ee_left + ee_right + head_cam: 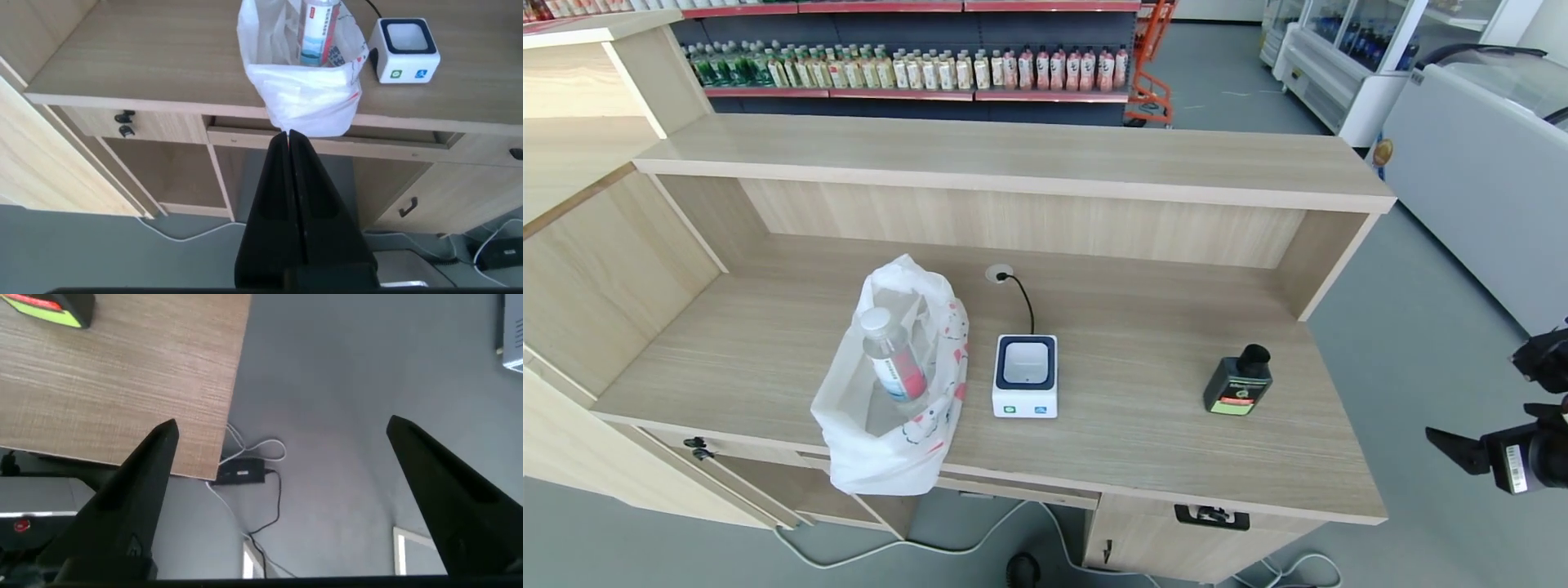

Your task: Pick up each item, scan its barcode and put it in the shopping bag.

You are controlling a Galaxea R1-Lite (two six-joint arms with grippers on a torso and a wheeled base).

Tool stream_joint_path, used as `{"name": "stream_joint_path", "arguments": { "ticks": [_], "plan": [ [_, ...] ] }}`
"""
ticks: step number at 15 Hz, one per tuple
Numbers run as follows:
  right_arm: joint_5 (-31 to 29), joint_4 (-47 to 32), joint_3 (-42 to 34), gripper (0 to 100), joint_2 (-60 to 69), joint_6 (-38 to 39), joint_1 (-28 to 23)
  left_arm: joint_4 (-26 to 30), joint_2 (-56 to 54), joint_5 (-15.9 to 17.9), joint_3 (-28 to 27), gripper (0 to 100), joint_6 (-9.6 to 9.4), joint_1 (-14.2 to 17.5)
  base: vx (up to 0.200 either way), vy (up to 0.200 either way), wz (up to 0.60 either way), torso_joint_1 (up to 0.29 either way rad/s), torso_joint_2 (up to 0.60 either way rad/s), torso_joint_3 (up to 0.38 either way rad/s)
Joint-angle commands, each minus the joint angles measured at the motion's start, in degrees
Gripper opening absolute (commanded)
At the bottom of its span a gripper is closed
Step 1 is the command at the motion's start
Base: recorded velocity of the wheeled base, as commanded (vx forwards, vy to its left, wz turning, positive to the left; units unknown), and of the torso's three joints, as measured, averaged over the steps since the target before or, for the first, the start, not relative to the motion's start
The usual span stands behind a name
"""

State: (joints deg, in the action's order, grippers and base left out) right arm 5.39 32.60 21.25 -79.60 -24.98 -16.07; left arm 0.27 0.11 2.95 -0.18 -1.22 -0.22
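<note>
Since the right tool (282, 425) hangs off the right front corner of the bench (1135, 327) with its fingers spread wide and nothing between them, the dark bottle (1239, 381) is judged to be its next pickup. The left tool (288, 137) is held raised in front of the bench, fingers pressed together and empty, facing the shopping bag (890, 441). The bag is seen to sag over the front edge, with a clear bottle (892, 359) leaning inside it (one item already packed, it seems). A drop made too near that front lip, or a brush from the left tool, could drag the bag off the bench. Just beside the bag the scanner (1025, 376) is set, window up, and its cable (1023, 298) is led back across the bench. Well apart to the right the dark bottle is stood upright, in from both the front and the right edge. It could be toppled if one finger were to meet it before the other. Open bench is left around it and between it and the scanner, so a carry across is little obstructed. Farther back, room is closed off by the raised back wall (1013, 216).
</note>
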Motion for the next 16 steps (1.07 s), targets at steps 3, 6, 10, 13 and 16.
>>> {"name": "stream_joint_path", "arguments": {
  "ticks": [3, 6, 10, 13, 16],
  "plan": [
    [-0.29, 0.19, 3.54, 100, -8.55, -1.04, 7.01, 0.00, -0.02, 0.04, 0.01, 0, -0.01, 0.04, 0.000, 0.000, 0.00, 0.000, 0.00, 0.000],
    [2.17, 2.91, 9.16, 100, -15.93, -9.21, 7.54, 0.00, -0.02, 0.04, 0.01, 0, -0.01, 0.04, 0.000, 0.000, 0.00, 0.000, 0.00, 0.000],
    [10.61, 6.07, 11.18, 100, -21.73, -15.80, 8.60, 0.00, -0.02, 0.04, 0.01, 0, -0.01, 0.04, 0.000, 0.000, 0.00, 0.000, 0.00, 0.000],
    [13.07, 6.34, 11.80, 100, -23.67, -18.53, 9.65, 0.00, -0.02, 0.04, 0.01, 0, -0.01, 0.04, 0.000, 0.000, 0.00, 0.000, 0.00, 0.000],
    [13.24, 6.51, 14.44, 100, -26.66, -18.53, 11.85, 0.00, -0.02, 0.04, 0.01, 0, -0.01, 0.04, 0.000, 0.000, 0.00, 0.000, 0.00, 0.000]
  ]
}}
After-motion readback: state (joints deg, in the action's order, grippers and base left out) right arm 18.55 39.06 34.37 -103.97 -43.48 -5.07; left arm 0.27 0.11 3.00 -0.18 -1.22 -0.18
